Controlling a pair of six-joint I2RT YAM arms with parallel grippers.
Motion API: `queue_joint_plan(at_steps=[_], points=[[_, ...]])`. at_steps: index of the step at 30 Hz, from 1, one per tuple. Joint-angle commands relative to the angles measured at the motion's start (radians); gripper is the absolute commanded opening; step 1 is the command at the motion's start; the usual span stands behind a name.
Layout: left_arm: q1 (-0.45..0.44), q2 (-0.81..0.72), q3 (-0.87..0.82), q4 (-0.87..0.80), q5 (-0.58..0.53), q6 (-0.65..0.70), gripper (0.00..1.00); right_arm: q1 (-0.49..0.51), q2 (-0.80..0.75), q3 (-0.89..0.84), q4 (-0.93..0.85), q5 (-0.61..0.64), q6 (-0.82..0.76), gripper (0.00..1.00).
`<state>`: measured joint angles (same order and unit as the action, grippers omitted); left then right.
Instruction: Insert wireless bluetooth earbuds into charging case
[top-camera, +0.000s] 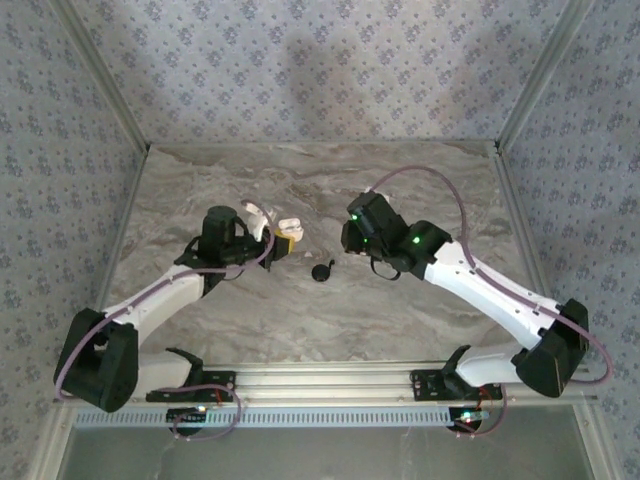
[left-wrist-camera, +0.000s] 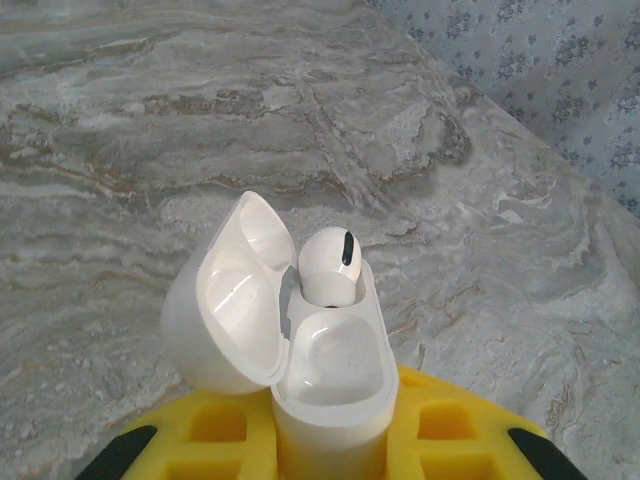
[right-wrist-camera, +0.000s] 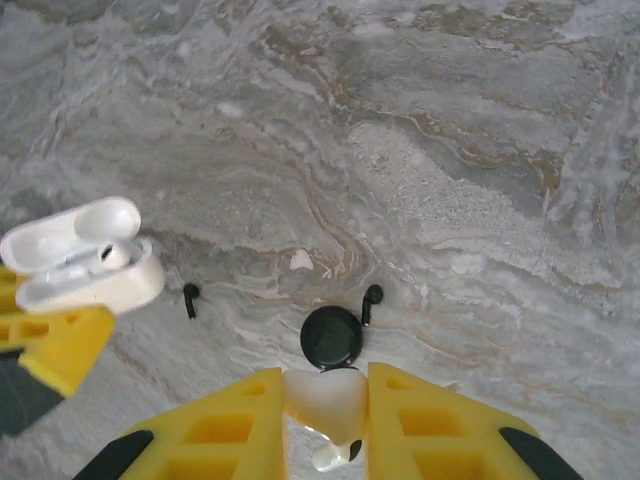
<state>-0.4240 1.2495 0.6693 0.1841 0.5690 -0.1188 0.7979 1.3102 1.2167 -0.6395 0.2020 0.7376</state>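
No writing, label, brand or number is legible anywhere.

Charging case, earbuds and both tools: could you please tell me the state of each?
Charging case: lid open, one slot empty.
Seated earbud: in its slot in the case.
Second earbud: out of the case, pinched in right tool.
Left tool: shut on the charging case.
Right tool: shut on the second earbud.

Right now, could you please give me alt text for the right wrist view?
The right end effector grips a white earbud above a marble table. Just beyond lies a black round object with a small black earbud beside it; at the picture's left, the open charging case holds a second white earbud.
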Motion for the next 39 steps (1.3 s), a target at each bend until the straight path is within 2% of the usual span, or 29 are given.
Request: queue_joint_plan(at_steps=[1, 6, 7, 15, 22, 30, 35, 39], points=[[-0.003, 0.001, 0.047, 0.009, 0.031, 0.057, 0.13, -0.046, -0.009, -0.052, -0.082, -0.162, -0.19, 0.22], [-0.005, 0.007, 0.046, -0.007, 0.047, 0.06, 0.13, -0.138, -0.011, -0.112, -0.128, -0.414, -0.303, 0.23], [-0.005, 0.007, 0.046, -0.01, 0.044, 0.061, 0.12, -0.15, -0.008, -0.124, -0.135, -0.42, -0.304, 0.23], [-0.005, 0.003, 0.056, -0.051, 0.026, 0.079, 0.13, -0.154, 0.162, -0.158, -0.189, -0.345, -0.293, 0.23], [-0.006, 0.001, 0.051, -0.066, 0.009, 0.085, 0.13, -0.143, 0.359, -0.158, -0.155, -0.349, -0.275, 0.23], [-0.006, 0.001, 0.053, -0.072, 0.003, 0.092, 0.13, -0.136, 0.456, -0.183, -0.124, -0.357, -0.269, 0.24], [-0.006, 0.003, 0.052, -0.069, 0.003, 0.091, 0.12, -0.141, 0.466, -0.194, -0.125, -0.359, -0.263, 0.3], [-0.006, 0.005, 0.052, -0.069, 0.003, 0.09, 0.13, -0.139, 0.422, -0.176, -0.154, -0.351, -0.253, 0.41]])
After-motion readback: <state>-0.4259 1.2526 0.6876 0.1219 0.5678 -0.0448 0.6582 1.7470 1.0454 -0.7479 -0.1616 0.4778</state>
